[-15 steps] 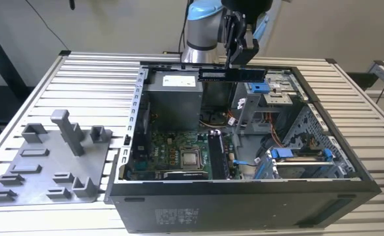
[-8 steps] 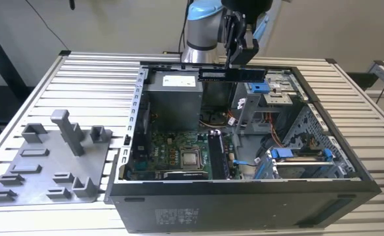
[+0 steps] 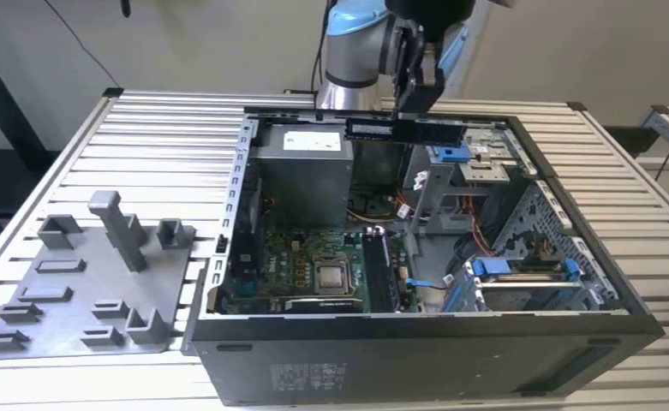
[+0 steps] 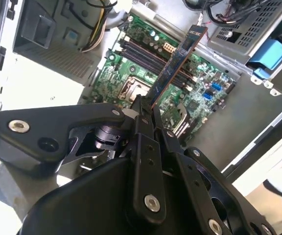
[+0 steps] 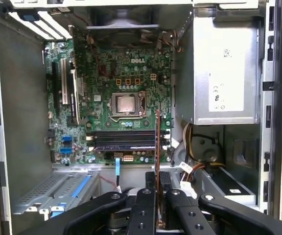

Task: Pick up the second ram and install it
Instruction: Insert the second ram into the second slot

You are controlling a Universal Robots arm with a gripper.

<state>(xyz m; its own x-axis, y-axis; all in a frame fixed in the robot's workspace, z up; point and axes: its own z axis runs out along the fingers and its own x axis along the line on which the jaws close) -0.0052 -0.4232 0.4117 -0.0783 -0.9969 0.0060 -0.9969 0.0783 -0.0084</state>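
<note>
My gripper (image 3: 412, 110) hangs over the back part of the open computer case (image 3: 426, 330) and is shut on the second ram (image 3: 404, 130), a thin dark stick held level above the case's rear edge. In the second wrist view the ram (image 4: 177, 61) sticks out from between the black fingers (image 4: 142, 128) towards the green motherboard (image 4: 126, 73). It appears edge-on in the first wrist view, where the ram (image 5: 157, 142) lies across the long black memory slots (image 5: 124, 139). The board lies well below the stick; the two are apart.
A grey plastic tray (image 3: 94, 282) with upright blocks lies on the slatted table at the exterior view's left of the case. Inside the case are the grey power supply (image 3: 302, 171), the processor socket (image 3: 334, 276), drive cages with blue clips (image 3: 517, 267) and loose cables.
</note>
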